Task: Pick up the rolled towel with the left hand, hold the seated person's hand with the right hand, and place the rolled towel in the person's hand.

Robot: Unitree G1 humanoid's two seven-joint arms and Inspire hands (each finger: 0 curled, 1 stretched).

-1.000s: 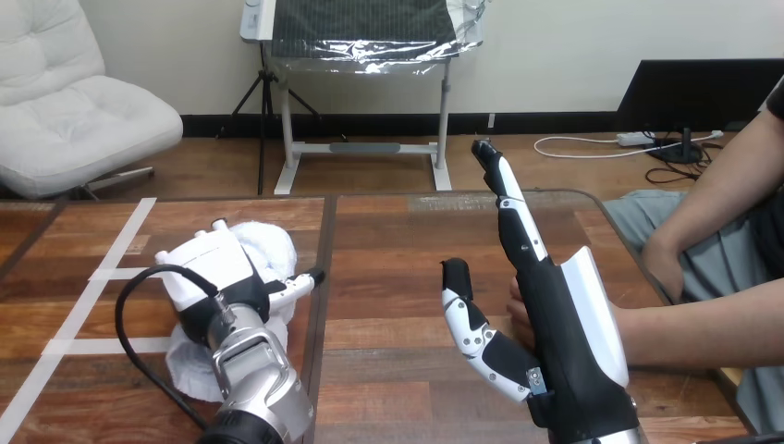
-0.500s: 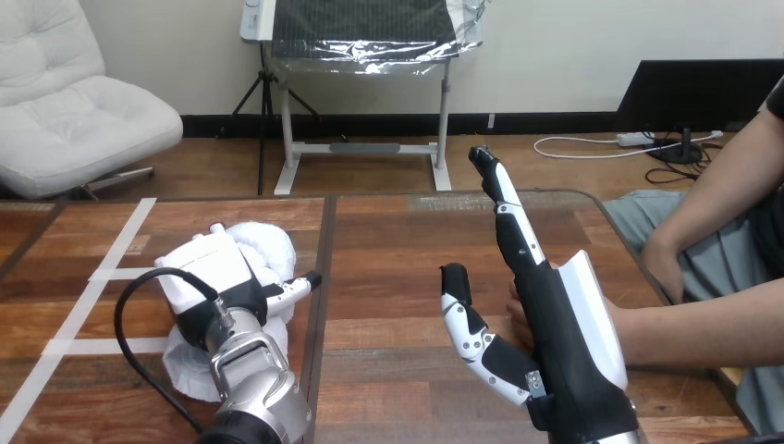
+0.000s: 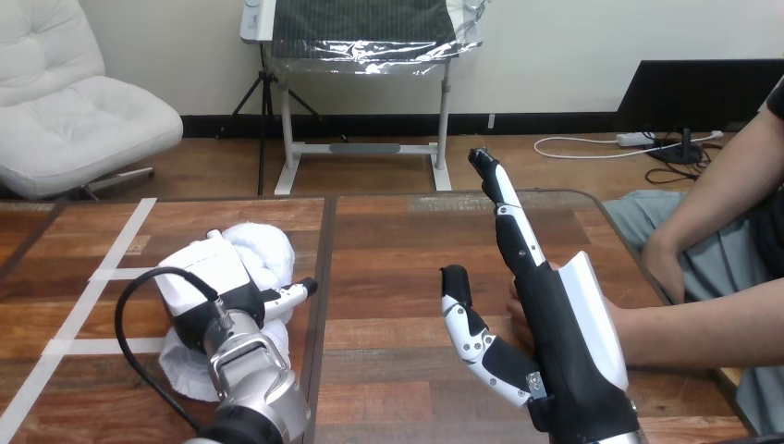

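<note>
Bright, even light covers the wooden table (image 3: 398, 268), and a pale sheen runs along its far edge. The rolled towel (image 3: 270, 248) is near-white, with only soft grey shading in its folds. The white shells of the left hand (image 3: 203, 276) and right hand (image 3: 566, 342) gleam. The silver left forearm (image 3: 254, 384) carries small highlights.

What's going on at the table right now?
The robot's left hand rests on top of the rolled white towel at the left of the wooden table; whether it grips the towel cannot be seen. The right hand is held out nearly level and open in front of the person's hand, which reaches in from the right. No hold on that hand is visible, and the towel has not been handed over.
</note>
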